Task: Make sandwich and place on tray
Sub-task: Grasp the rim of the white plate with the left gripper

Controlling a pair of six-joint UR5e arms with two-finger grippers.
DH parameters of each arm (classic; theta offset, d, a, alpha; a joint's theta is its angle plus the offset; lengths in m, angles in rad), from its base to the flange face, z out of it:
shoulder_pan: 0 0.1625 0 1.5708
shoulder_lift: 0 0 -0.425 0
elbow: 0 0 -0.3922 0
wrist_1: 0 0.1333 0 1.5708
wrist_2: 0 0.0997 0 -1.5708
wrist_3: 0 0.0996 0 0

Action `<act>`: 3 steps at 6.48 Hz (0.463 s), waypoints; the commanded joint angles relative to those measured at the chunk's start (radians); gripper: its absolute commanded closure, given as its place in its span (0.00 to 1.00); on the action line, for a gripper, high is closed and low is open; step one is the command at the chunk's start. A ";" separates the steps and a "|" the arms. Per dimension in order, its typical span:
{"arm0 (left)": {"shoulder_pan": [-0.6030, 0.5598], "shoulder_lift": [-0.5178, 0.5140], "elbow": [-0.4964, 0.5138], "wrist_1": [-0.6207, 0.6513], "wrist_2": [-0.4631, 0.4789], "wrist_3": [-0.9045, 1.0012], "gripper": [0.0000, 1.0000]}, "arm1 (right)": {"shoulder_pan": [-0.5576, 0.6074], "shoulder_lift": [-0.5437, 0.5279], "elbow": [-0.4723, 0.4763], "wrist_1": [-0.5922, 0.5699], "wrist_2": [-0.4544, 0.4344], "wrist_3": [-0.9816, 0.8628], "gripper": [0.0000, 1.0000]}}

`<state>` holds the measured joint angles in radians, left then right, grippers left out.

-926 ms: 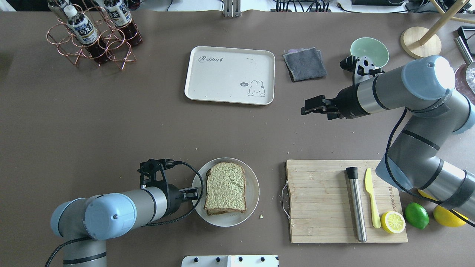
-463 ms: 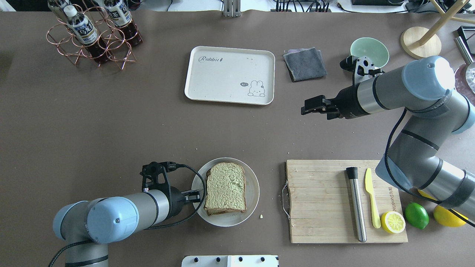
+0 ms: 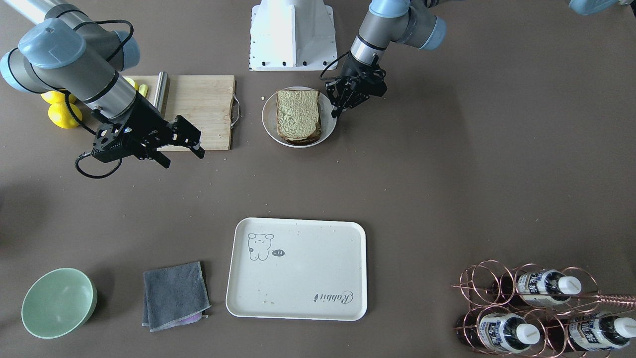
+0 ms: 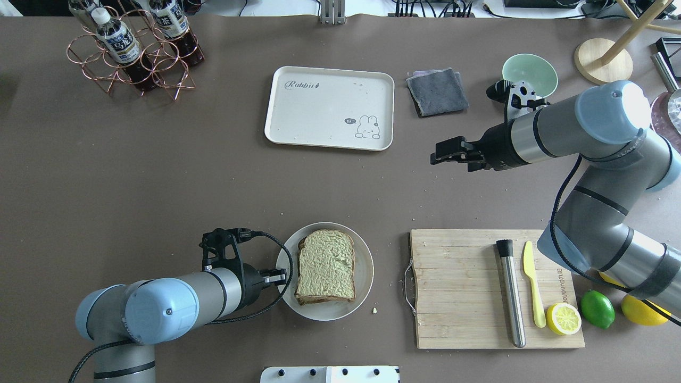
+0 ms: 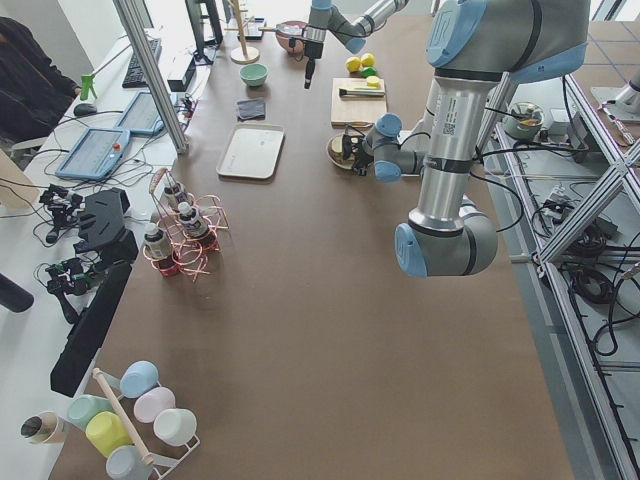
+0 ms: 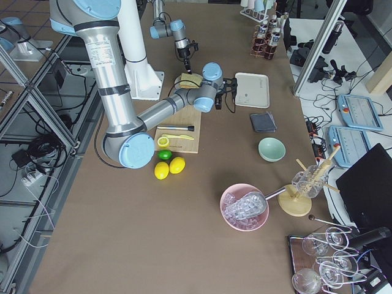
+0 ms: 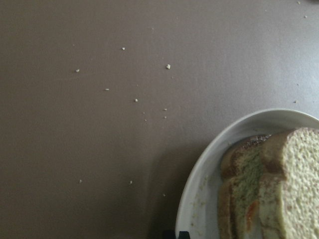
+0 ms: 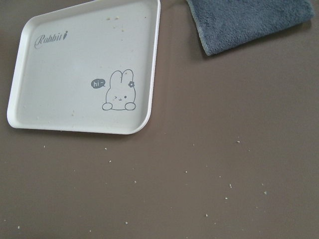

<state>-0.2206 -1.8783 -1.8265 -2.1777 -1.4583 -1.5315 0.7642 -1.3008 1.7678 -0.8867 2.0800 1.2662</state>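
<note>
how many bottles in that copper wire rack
3, all in the copper rack at the robot's far left: first bottle nearest the robot, second bottle and third bottle behind it. None seems hidden.

— What is found altered since a second ago?

— The round white plate point(image 4: 365, 271) is now seen slightly farther from the robot's side in the overhead view, and the sandwich point(image 4: 325, 266) has been carried along with it. Whether the plate was raised or slid cannot be told.

— And the arms?

— The left gripper point(image 4: 281, 275), closed on the plate's rim, was first pushed in toward the plate and has since been shifted the same small way as the plate.
</note>
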 commanded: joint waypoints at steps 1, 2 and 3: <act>-0.076 -0.002 -0.028 0.010 -0.099 0.010 1.00 | 0.001 0.005 0.004 0.000 0.000 0.001 0.00; -0.118 -0.002 -0.071 0.050 -0.155 0.010 1.00 | 0.001 0.003 0.001 0.000 0.000 0.001 0.00; -0.156 -0.028 -0.082 0.115 -0.177 0.010 1.00 | 0.001 0.003 0.002 0.002 0.000 0.001 0.00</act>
<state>-0.3339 -1.8880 -1.8874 -2.1201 -1.5978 -1.5224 0.7653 -1.2977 1.7696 -0.8862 2.0801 1.2670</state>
